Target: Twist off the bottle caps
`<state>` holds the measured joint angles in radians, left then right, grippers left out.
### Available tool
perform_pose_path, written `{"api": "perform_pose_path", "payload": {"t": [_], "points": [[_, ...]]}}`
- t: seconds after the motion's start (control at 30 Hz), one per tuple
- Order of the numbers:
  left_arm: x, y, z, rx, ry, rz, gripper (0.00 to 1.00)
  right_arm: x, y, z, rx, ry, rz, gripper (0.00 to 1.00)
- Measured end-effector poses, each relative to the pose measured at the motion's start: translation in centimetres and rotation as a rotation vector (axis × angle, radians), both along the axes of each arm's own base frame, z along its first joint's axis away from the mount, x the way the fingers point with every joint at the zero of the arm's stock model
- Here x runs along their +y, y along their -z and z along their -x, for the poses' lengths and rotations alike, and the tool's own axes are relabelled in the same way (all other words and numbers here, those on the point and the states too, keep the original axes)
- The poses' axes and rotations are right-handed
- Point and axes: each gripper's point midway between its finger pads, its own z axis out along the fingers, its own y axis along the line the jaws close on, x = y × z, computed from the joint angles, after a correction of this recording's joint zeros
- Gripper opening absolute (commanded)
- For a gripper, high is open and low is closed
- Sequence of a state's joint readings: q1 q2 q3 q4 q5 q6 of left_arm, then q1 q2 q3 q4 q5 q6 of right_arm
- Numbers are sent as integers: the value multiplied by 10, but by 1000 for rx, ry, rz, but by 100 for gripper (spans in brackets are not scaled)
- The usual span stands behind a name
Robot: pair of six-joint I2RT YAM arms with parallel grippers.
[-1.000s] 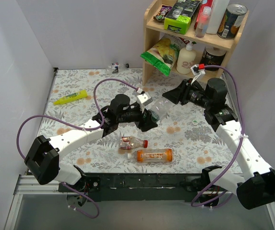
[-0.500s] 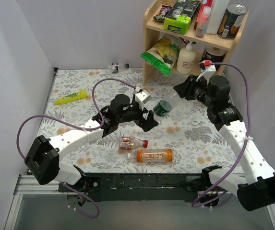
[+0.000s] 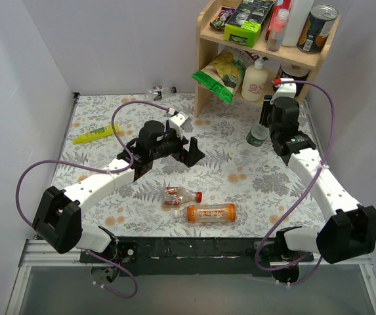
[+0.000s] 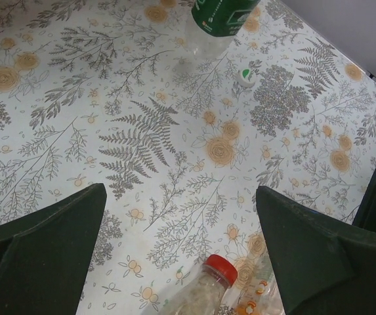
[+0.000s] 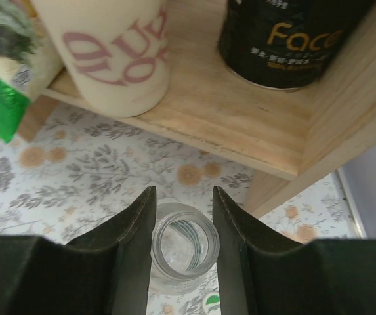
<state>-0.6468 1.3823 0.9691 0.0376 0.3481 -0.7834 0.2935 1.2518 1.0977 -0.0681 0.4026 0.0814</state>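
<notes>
My right gripper [image 3: 261,126] is shut on the open, capless neck of the green-labelled bottle [image 3: 256,137], held upright in front of the shelf's lower right. In the right wrist view the fingers [image 5: 132,243] press both sides of the neck [image 5: 182,246]. A loose white-and-green cap [image 3: 267,168] lies on the table; it also shows in the right wrist view [image 5: 212,303]. My left gripper [image 3: 191,152] is open and empty at mid-table. The reddish-labelled bottle [image 3: 178,196] with red cap [image 4: 221,267] and the orange bottle [image 3: 210,212] lie at the front. The dark-blue-labelled bottle [image 3: 157,92] lies at the back.
A wooden shelf [image 3: 264,50] stands at the back right with a lotion pump bottle [image 3: 255,80], tins [image 5: 292,39] and a green snack bag [image 3: 219,76]. A yellow tube [image 3: 96,133] lies at the left. White walls close the left, back and right sides.
My left gripper let go of the green-labelled bottle and drew back left. My right gripper carried the bottle from mid-table to the right and turned it upright beside the shelf.
</notes>
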Motion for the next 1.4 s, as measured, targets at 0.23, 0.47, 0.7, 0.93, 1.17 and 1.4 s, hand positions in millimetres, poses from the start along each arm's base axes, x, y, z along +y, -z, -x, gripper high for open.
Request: {"api": "perform_pose_path", "payload": {"t": [0.23,0.47,0.7,0.93,1.17,1.4], "points": [[2,0,-2,10,-9,5,98,-18,15,-15,16,85,89,1],[5,0,-4,35,-25,19,98,-27,20,-17,32,120,139,1],[4,0,-3,51,-23,31,98,-31,37,-13,59,140,154,1],[3,0,-1,59,-17,36,98,-36,58,-6,104,150,173,1],[3,0,-1,60,-14,37,98,-37,60,-5,107,161,175,34],[3,0,0,61,-11,37,98,-37,61,-5,107,167,161,63]]}}
